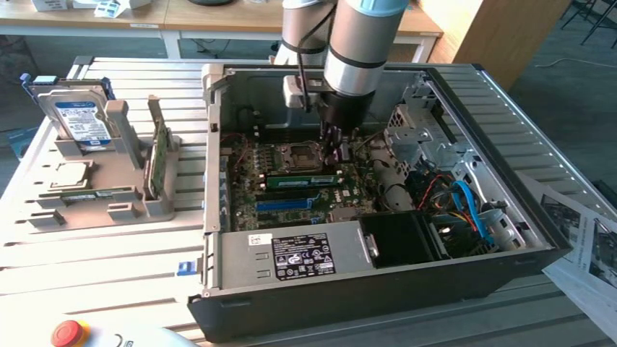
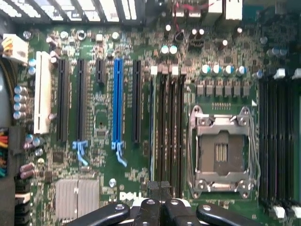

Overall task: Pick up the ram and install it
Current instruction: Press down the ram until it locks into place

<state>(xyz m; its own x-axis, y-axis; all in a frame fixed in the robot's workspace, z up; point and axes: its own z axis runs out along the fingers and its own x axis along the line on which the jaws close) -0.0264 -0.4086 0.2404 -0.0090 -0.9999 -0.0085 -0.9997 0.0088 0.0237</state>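
Hovering low over the motherboard (image 2: pixel 117 197), my tool (image 2: pixel 160 188) is closed, apparently empty; the ram (image 1: pixel 303 180) seems seated beside the CPU socket (image 1: pixel 297 155).

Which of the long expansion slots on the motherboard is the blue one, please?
It is the blue slot, standing between a short black slot and a long black slot; the rest are black or white.
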